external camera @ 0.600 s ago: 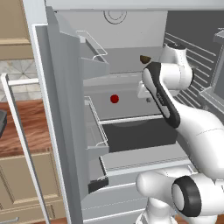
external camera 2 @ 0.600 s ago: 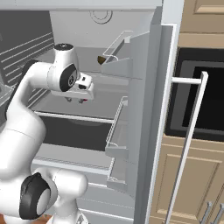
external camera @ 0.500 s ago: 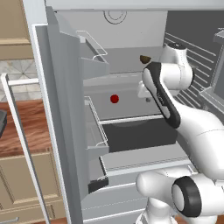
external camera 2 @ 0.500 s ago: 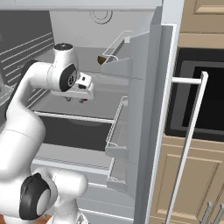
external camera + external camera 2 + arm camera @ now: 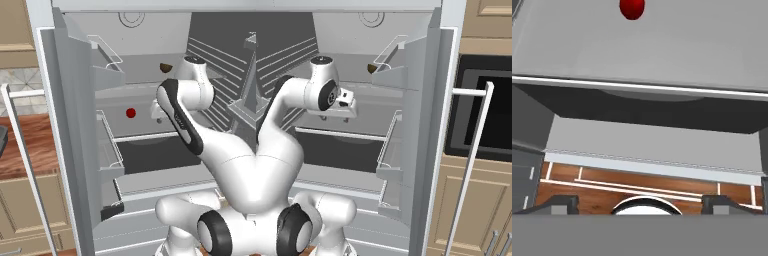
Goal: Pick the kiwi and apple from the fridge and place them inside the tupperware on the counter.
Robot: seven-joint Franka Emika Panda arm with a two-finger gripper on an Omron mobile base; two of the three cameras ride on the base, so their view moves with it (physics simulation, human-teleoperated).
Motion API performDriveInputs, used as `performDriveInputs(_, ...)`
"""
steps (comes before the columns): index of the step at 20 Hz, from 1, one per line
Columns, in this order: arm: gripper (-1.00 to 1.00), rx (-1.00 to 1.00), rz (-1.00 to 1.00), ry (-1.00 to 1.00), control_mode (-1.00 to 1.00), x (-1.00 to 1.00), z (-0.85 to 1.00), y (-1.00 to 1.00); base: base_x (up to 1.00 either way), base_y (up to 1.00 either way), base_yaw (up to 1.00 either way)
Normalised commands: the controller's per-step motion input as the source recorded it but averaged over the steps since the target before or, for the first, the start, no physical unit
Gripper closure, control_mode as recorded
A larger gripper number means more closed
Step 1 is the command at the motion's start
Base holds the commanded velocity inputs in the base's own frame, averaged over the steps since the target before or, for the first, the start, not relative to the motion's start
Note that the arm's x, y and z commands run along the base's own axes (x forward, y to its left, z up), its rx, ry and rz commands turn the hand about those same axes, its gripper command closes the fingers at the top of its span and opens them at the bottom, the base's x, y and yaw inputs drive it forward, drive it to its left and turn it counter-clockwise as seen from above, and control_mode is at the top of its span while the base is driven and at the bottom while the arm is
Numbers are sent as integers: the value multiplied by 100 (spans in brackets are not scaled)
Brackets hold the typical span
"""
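Two fruits are sitting in the open fridge (image 5: 150, 165) in front of you: the apple (image 5: 131, 113) is resting on a grey shelf near the centre of the left base view, and the kiwi (image 5: 166, 67) is lying on the shelf above it, upper centre of that frame, clear of the arm. In the right base view the kiwi (image 5: 372, 68) is showing at upper centre, beside a wire-railed door bin (image 5: 390, 70). Your hand (image 5: 345, 103) is hanging inside the fridge at middle left of the right base view, released, its jaws standing wide with nothing between them. In the hand view the apple (image 5: 632, 8) is sitting at the top edge. The desk (image 5: 22, 150) is showing at the left edge of the left base view.
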Motion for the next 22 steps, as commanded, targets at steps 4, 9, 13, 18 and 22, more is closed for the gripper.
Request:
performDriveInputs(4,-100,1,0,-24,-100,45,-2,22,0,0,0)
performDriveInputs(9,-100,0,0,-23,-100,42,-15,21,0,0,0)
performDriveInputs(13,-100,0,0,-2,-100,46,-14,14,0,0,0)
performDriveInputs(18,-100,0,-3,0,-100,51,-13,16,0,0,0)
performDriveInputs(22,-100,0,-2,0,-100,49,-12,17,0,0,0)
